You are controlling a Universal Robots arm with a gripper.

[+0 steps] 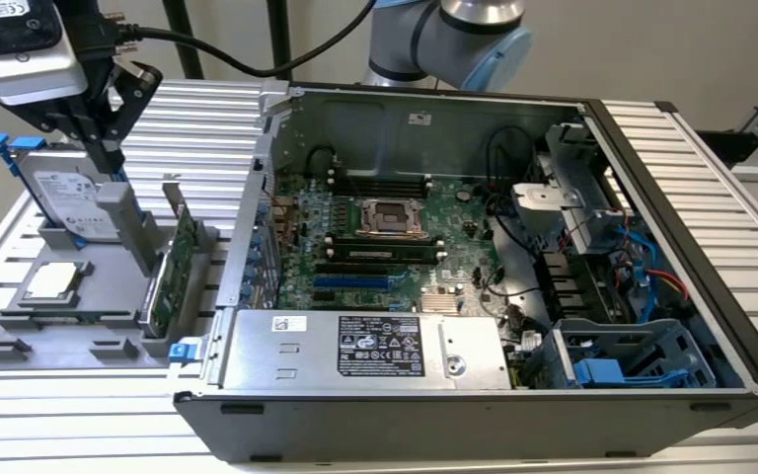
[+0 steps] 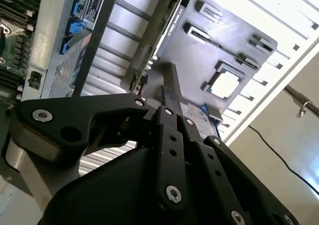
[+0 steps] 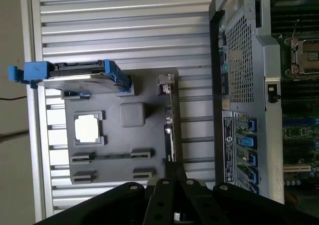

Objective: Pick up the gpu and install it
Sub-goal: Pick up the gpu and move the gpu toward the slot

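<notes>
Exterior view: the gripper [image 1: 100, 156] hangs above the grey fixture [image 1: 103, 331] on the ribbed tabletop [image 1: 63, 415], clear of everything. Its fingers look drawn together, with nothing held. The gpu [image 1: 175, 267] stands on its long edge in a fixture slot, just beside the wall of the open computer case [image 1: 485, 420]. It is not yet lifted. The blue-framed hard drive [image 1: 70, 193] stands upright at the far end of the fixture, and the CPU chip [image 1: 56, 281] lies flat in front of the drive. In the first wrist view the gripper [image 3: 173, 167] lines up with the card's thin upper edge [image 3: 169, 120].

Risks, as judged:
- With the fingers this narrow, a descent would strike the card's edge rather than straddle it.
- A grasp off the card's middle could tilt it and jam it in its slot.
- The case wall leaves little room on that side, so a spread finger might catch it.
</notes>
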